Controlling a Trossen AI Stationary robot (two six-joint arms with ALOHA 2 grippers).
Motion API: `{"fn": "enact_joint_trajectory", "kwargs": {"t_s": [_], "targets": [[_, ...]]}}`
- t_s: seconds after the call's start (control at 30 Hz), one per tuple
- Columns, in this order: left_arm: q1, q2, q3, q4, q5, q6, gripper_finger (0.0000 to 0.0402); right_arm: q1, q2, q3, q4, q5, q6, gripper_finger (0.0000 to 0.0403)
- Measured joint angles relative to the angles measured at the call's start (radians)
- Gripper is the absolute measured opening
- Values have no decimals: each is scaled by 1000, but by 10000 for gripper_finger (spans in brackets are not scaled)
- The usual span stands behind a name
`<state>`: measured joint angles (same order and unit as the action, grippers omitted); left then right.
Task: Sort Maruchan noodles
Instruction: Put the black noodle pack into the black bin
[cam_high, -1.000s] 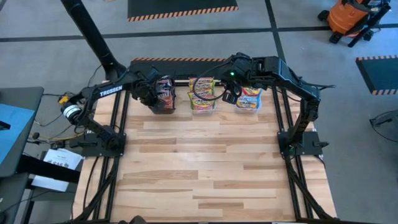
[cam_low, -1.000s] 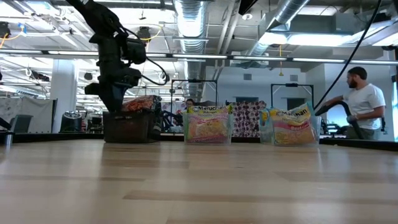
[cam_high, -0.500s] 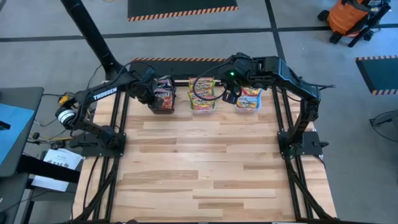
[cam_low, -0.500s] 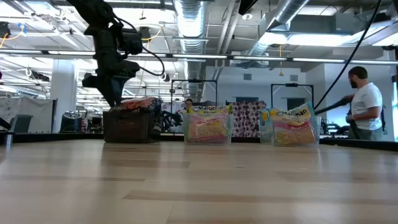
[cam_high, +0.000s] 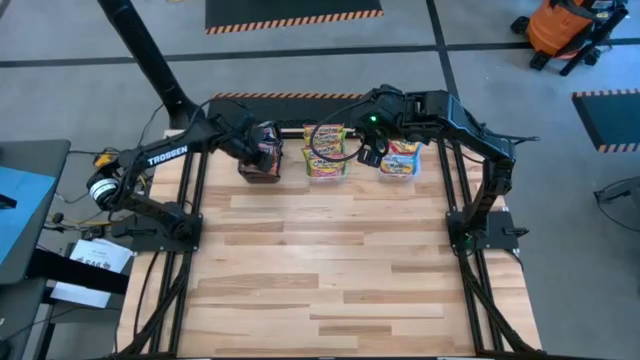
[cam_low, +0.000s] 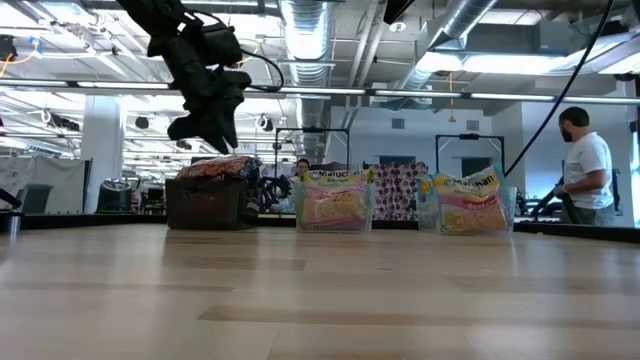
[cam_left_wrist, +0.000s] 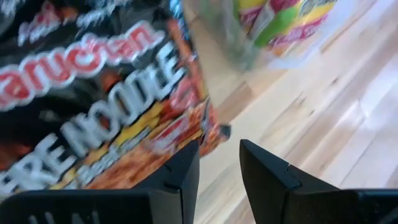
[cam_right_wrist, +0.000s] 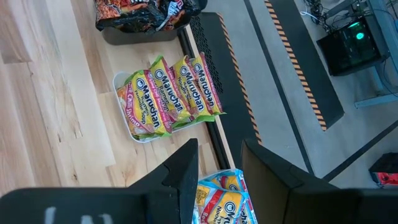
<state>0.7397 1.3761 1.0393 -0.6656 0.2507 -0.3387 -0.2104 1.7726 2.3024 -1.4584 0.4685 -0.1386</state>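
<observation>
All the Maruchan noodles (cam_high: 325, 150) sit sorted in three tubs along the table's far edge, dark packets (cam_left_wrist: 87, 93) in the black tub (cam_low: 207, 203). My left gripper (cam_low: 205, 128) has lifted off that tub, jaws narrowly parted, empty. Right gripper (cam_right_wrist: 217, 168) hovers, narrowly parted, empty. The wooden table (cam_high: 340, 270) lies otherwise bare; a person (cam_low: 585, 165) stands behind.

The light wooden tabletop (cam_high: 340, 270) carried three tubs along its far edge: a black tub (cam_high: 259, 171), a clear middle tub (cam_high: 326, 169) and another clear tub (cam_high: 399, 168), each well apart.
</observation>
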Motion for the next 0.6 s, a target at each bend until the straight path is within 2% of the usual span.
{"fn": "enact_joint_trajectory", "kwargs": {"t_s": [0.27,0.43,0.6], "targets": [[-15,0,0,18,-54,-15,101,0,0,0,0,0,0,146],[-15,2,0,19,-56,-15,100,0,0,0,0,0,-1,146],[-11,55,2,26,-45,-16,100,0,0,0,0,0,-1,146]]}}
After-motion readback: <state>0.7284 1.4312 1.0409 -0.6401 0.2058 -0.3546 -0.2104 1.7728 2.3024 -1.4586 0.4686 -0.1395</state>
